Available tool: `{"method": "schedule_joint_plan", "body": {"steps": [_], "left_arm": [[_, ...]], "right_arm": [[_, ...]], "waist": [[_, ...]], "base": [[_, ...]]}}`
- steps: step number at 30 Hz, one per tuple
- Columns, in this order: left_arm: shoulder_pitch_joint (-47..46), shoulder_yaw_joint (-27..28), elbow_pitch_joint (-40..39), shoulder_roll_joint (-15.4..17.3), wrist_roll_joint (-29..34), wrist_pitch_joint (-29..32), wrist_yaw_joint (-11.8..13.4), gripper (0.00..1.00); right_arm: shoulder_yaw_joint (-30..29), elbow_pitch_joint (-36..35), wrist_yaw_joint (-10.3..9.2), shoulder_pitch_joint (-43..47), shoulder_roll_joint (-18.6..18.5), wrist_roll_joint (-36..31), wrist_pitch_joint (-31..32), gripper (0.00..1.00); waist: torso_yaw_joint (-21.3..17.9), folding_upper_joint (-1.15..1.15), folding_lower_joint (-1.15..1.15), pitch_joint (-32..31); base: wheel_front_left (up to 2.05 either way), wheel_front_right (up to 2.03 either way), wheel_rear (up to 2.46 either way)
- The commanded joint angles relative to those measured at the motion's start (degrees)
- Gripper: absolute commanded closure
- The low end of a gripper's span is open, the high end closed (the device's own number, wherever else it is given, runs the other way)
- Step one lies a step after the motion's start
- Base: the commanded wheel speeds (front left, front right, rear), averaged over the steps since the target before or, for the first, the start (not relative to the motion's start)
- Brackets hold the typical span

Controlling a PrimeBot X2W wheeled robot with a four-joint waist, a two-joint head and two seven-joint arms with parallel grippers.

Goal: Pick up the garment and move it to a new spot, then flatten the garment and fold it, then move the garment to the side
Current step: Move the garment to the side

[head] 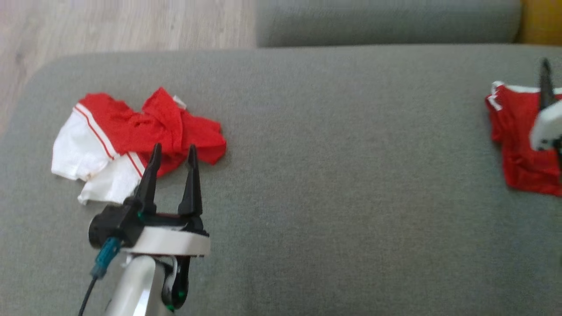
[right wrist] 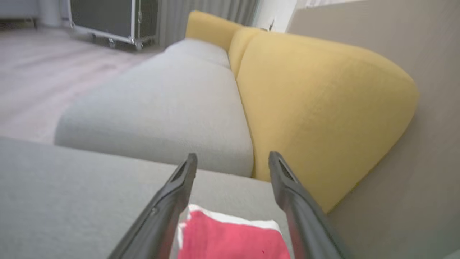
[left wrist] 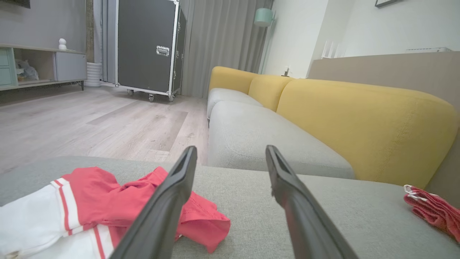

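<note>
A grey woven cushion (head: 333,175) bore a crumpled red-and-white garment (head: 131,136) at left, beside the left gripper (head: 174,149), fingers spread empty; the right gripper (right wrist: 233,158), fingers parted, hung over a flatter red garment (right wrist: 230,237).

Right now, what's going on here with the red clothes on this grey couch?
A two-armed robot is working with clothes on a grey fabric cushion. Its left gripper hovers with jaws open at the near edge of a crumpled red and white garment, gripping nothing. Its right gripper, jaws also open, is over a second red garment with white trim lying at the cushion's right end.
</note>
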Motion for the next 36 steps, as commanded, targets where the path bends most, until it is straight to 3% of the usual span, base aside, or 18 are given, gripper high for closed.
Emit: {"method": "schedule_joint_plan", "body": {"steps": [1,10,15,19,25,36], "left_arm": [[-0.77,2.18,-2.14,0.45,0.58,-0.46,0.34,0.0],[3.73,5.18,-4.0,0.45,0.49,-0.46,0.62,0.0],[5.69,5.79,-5.09,0.45,-1.7,-0.46,0.34,0.0],[7.1,5.65,-5.07,0.45,-1.85,-0.46,-0.06,0.0],[8.35,4.9,-3.79,0.45,-1.79,-0.46,-0.29,0.0],[8.86,5.07,-2.94,0.45,-1.27,-0.46,-0.27,0.0]], "right_arm": [[0.67,-2.53,0.19,-0.56,0.1,0.71,-0.89,0.0],[3.08,-17.52,0.19,6.55,12.85,11.18,-3.13,0.0],[3.92,-25.51,0.19,14.48,16.7,15.43,-3.44,0.0],[5.3,-33.18,0.19,24.68,18.05,18.79,-3.49,0.0],[8.29,-36.36,0.19,34.99,18.12,24.79,-3.5,0.0],[9.27,-39.85,0.19,39.45,18.14,23.16,-3.51,0.0]], "waist": [[-1.02,0.0,0.01,-2.57],[-1.99,0.0,0.01,-7.73],[-2.21,0.0,0.01,-8.13],[-2.11,0.0,0.01,-8.29],[-2.26,0.0,0.01,-8.39],[-2.57,0.0,0.01,-8.1]], "base": [[0.0,0.0,0.0],[0.0,0.0,0.0],[0.0,0.0,0.0],[0.0,0.0,0.0],[0.0,0.0,0.0],[0.0,0.0,0.0]]}}
